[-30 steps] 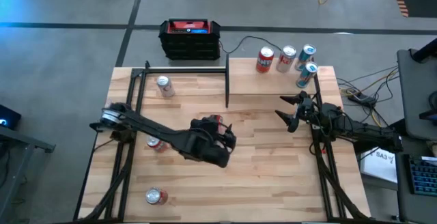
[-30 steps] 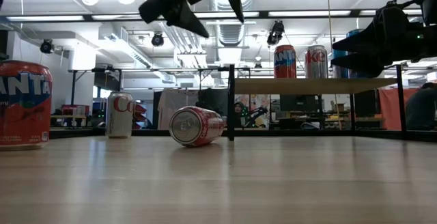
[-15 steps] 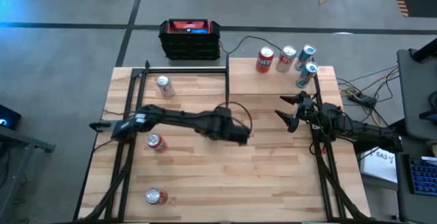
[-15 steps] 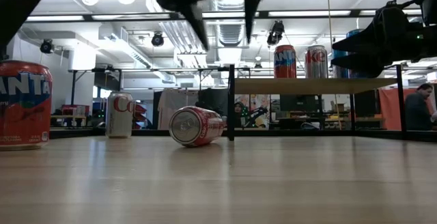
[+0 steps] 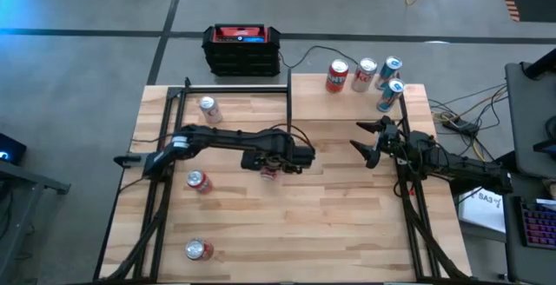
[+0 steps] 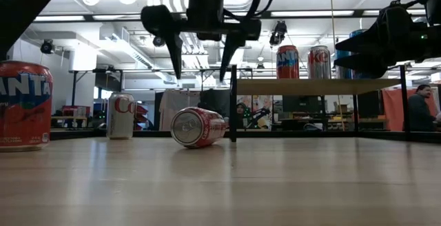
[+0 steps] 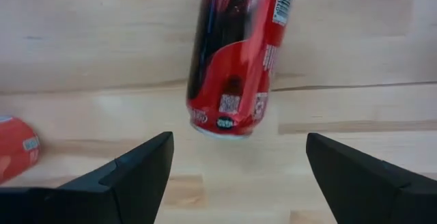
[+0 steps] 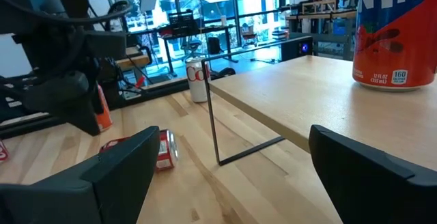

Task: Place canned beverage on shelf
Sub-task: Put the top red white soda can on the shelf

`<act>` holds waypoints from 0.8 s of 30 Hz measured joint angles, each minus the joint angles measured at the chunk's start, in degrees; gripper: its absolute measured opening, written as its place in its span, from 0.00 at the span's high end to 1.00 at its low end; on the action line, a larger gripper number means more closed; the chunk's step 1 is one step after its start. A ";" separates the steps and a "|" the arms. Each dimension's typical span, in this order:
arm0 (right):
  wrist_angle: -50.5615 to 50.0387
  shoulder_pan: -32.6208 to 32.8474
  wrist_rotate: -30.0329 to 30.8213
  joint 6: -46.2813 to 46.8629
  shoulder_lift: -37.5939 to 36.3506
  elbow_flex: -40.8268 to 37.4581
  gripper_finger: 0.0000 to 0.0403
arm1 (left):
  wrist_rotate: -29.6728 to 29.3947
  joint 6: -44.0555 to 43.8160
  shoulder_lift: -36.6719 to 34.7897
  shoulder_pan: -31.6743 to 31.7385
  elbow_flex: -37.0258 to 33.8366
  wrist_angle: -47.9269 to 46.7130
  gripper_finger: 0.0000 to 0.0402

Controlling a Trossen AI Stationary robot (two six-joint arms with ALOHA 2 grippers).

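Hovering left gripper [image 6: 200, 64], jaws apart and empty, over the tipped red can [image 6: 198, 127] mid-table beside the shelf [image 5: 356, 101] | your risk: can rolls when pinched | right gripper [image 5: 369, 142] waits wide.

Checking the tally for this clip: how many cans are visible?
8. Four cans on the shelf at; four on the tabletop at.

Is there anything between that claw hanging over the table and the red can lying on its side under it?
Nothing. In the low view the left gripper hangs open above the red can with only air between. The left wrist view shows the same.
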 joint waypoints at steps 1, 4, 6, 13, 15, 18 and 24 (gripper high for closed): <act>0.00 0.01 0.00 0.00 0.00 0.01 0.11 | 0.02 0.51 0.00 0.33 -0.49 0.86 0.21; 0.00 0.01 0.00 0.00 0.00 -0.01 0.11 | 0.50 1.23 -0.11 1.26 -2.86 3.33 0.21; 0.00 0.01 0.00 0.00 0.00 0.01 0.11 | 1.44 1.23 -0.11 1.83 -4.39 4.32 0.21; 0.00 0.00 0.00 0.00 0.00 -0.01 0.11 | 2.75 2.10 -0.57 2.71 -8.36 8.54 0.23; 0.00 -0.01 0.00 0.00 0.00 -0.01 0.11 | 2.75 2.08 -0.73 2.76 -9.26 9.11 0.23; 0.00 -0.01 0.00 0.00 0.00 -0.01 0.11 | 3.41 1.68 -0.79 2.86 -10.71 10.49 0.24; 0.02 -0.01 0.00 0.00 0.00 0.00 0.11 | 3.56 2.06 -1.07 2.98 -14.01 13.85 0.37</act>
